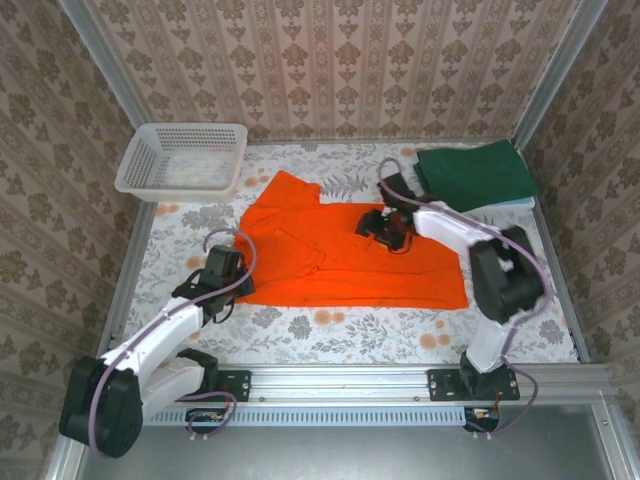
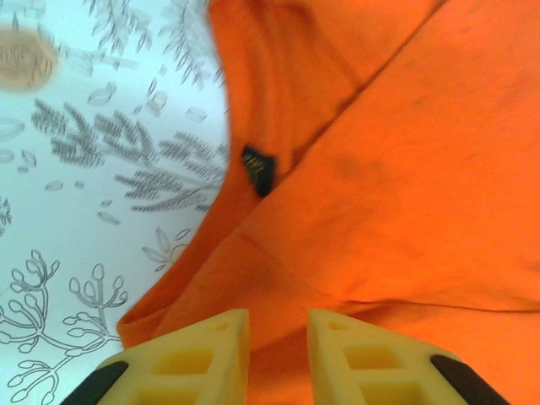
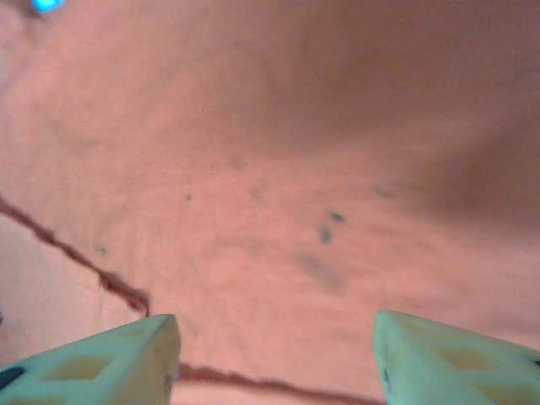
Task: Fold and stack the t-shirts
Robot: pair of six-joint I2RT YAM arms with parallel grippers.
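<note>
From the top camera you see the orange t-shirt (image 1: 340, 265) spread flat across the middle of the table (image 1: 350, 330), with one part reaching toward the far left corner. The dark green t-shirt (image 1: 475, 175) lies folded at the far right corner, apart from the orange one. A white basket (image 1: 175, 188) sits at the far left corner. Your left gripper (image 1: 225, 262) is at the left edge of the orange t-shirt. Your right gripper (image 1: 385, 228) is down over the cloth on the far right part of that shirt, near the green one. From this height you cannot read either pincer.

In the left wrist camera, your left gripper (image 2: 278, 325) has its yellow fingers (image 2: 198, 350) close together with only a slim gap between them. Orange cloth (image 2: 405, 169) shows in that gap, and you cannot tell whether the fingers pinch it or merely stand over it. The shirt's edge curves past a small dark label (image 2: 258, 169). The flowered table (image 2: 84, 169) lies bare on the left.

In the right wrist camera, your right gripper (image 3: 274, 333) stands wide, its two fingers (image 3: 118, 359) far apart and holding nothing. The orange cloth (image 3: 278, 169) lies under them, blurred. A dark seam line (image 3: 101, 274) runs across it toward the left finger.
</note>
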